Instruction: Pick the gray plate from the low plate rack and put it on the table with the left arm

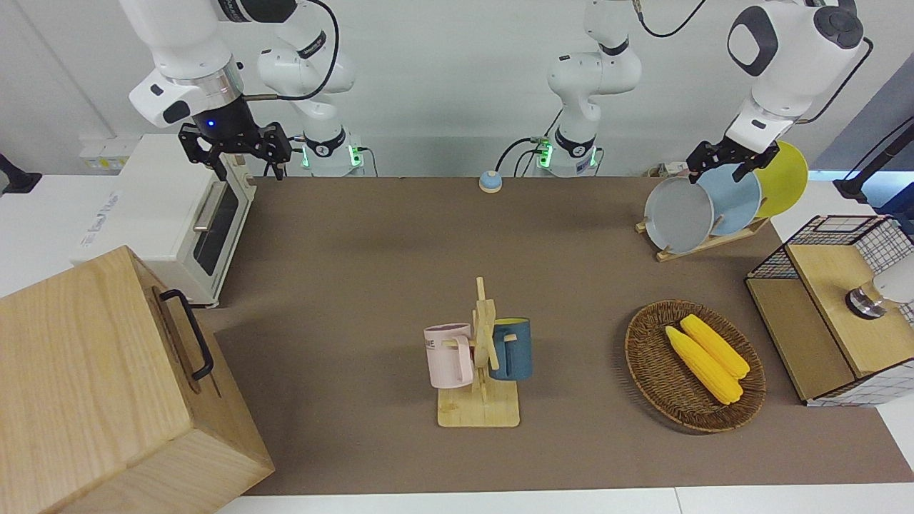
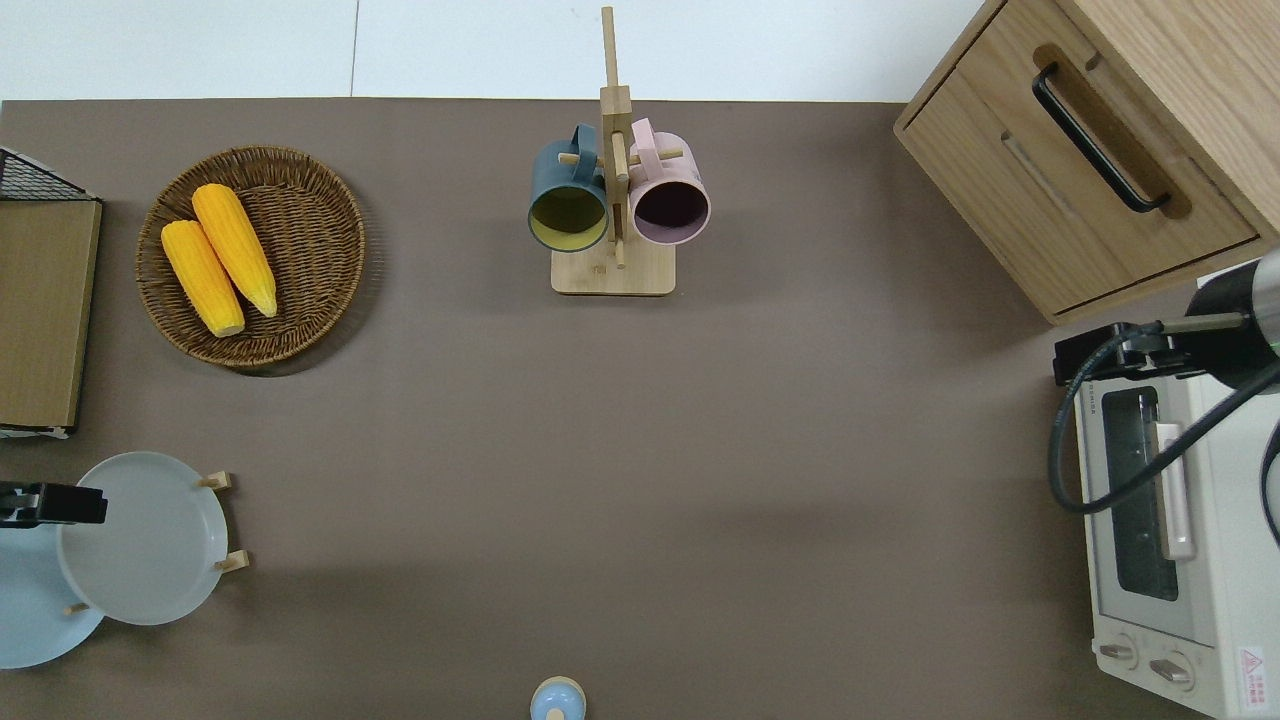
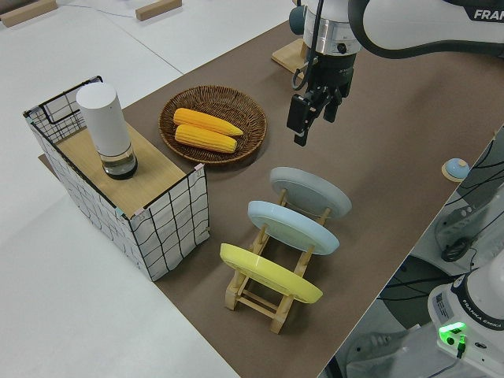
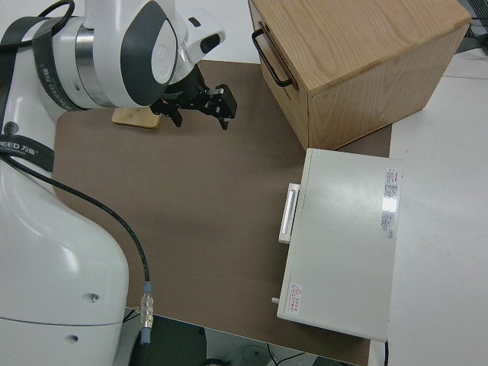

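The gray plate (image 1: 678,214) leans in the slot of the low plate rack (image 1: 707,243) farthest from the robots, at the left arm's end of the table (image 1: 357,250). It also shows in the overhead view (image 2: 145,540) and the left side view (image 3: 311,191). My left gripper (image 1: 714,171) is open and empty, in the air over the gray plate's upper rim (image 2: 60,503), apart from it in the left side view (image 3: 311,122). My right gripper (image 1: 235,150) is parked and open.
A light blue plate (image 1: 735,196) and a yellow plate (image 1: 785,178) stand in the same rack. A wicker basket (image 1: 643,357) with two corn cobs, a wire crate (image 1: 828,235), a mug stand (image 1: 480,357), a toaster oven (image 1: 171,214) and a wooden cabinet (image 1: 107,385) stand around.
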`<state>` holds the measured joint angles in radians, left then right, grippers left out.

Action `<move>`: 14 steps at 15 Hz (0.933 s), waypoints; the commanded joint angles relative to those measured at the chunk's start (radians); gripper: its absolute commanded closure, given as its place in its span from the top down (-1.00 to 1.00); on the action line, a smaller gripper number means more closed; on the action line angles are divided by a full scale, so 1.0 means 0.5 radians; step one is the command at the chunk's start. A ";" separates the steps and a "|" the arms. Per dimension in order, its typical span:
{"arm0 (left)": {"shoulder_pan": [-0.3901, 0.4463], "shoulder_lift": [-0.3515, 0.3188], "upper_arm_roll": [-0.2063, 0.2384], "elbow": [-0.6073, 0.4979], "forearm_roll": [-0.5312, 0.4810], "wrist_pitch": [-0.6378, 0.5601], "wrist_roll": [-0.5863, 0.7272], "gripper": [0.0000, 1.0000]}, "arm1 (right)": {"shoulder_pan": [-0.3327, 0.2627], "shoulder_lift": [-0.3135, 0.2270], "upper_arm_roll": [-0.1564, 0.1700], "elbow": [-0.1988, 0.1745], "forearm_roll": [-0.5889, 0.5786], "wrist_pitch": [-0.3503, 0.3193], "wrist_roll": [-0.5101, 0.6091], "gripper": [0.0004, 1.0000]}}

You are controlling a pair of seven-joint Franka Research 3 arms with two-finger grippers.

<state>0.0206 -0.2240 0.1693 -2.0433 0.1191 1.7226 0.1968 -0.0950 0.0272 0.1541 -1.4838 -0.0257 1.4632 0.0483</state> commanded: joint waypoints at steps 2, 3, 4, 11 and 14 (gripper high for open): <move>-0.001 -0.147 -0.001 -0.303 0.075 0.236 0.008 0.98 | 0.009 0.004 -0.008 0.010 0.005 -0.012 0.008 0.97; 0.008 -0.159 -0.001 -0.325 0.075 0.261 0.008 0.98 | 0.009 0.004 -0.008 0.010 0.005 -0.012 0.008 0.97; 0.029 -0.162 -0.001 -0.355 0.075 0.285 0.008 0.98 | 0.009 0.004 -0.008 0.010 0.005 -0.012 0.008 0.97; 0.045 -0.178 0.002 -0.460 0.176 0.393 0.011 0.98 | 0.009 0.004 -0.008 0.010 0.005 -0.012 0.008 0.97; 0.081 -0.178 -0.001 -0.555 0.179 0.506 0.011 0.98 | 0.009 0.004 -0.008 0.010 0.005 -0.012 0.008 0.97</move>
<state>0.0394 -0.2812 0.1723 -2.2438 0.1870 1.9016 0.1968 -0.0950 0.0272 0.1541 -1.4838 -0.0257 1.4632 0.0483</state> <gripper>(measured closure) 0.009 0.013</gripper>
